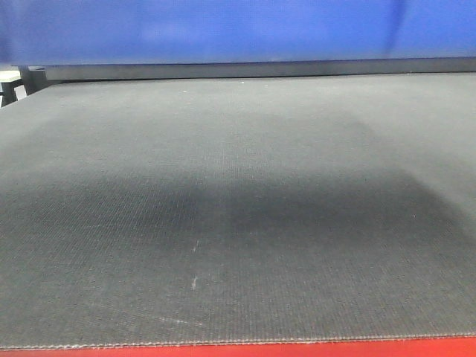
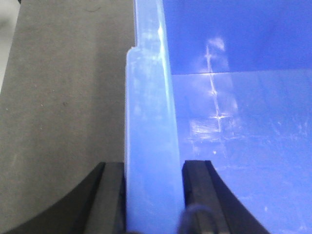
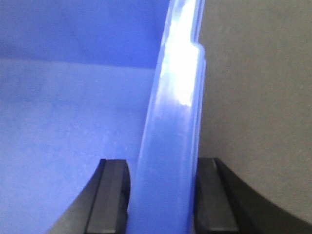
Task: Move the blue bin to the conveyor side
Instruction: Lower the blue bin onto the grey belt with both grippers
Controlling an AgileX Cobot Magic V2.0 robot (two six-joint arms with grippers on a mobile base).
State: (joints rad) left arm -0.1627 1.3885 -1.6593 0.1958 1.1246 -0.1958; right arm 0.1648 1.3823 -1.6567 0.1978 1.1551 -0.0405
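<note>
Closest in, the left gripper (image 2: pixel 154 195) is clamped on the rolled rim of the blue bin (image 2: pixel 243 146), with one finger outside the wall and one inside. The right gripper (image 3: pixel 162 195) is clamped likewise on another stretch of rim. Beyond the fingers the bin's inner wall is seen, with the grey conveyor (image 1: pixel 238 208) outside it. Grasping is judged done. Whether the bin is lifted cannot be told, and setting it down at the conveyor side is left.

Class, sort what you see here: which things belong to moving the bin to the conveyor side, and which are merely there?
Job: blue bin; conveyor; left gripper and right gripper, each clamped on its rim.
Merely there: dark frame at far left; red strip along the belt's near edge.
</note>
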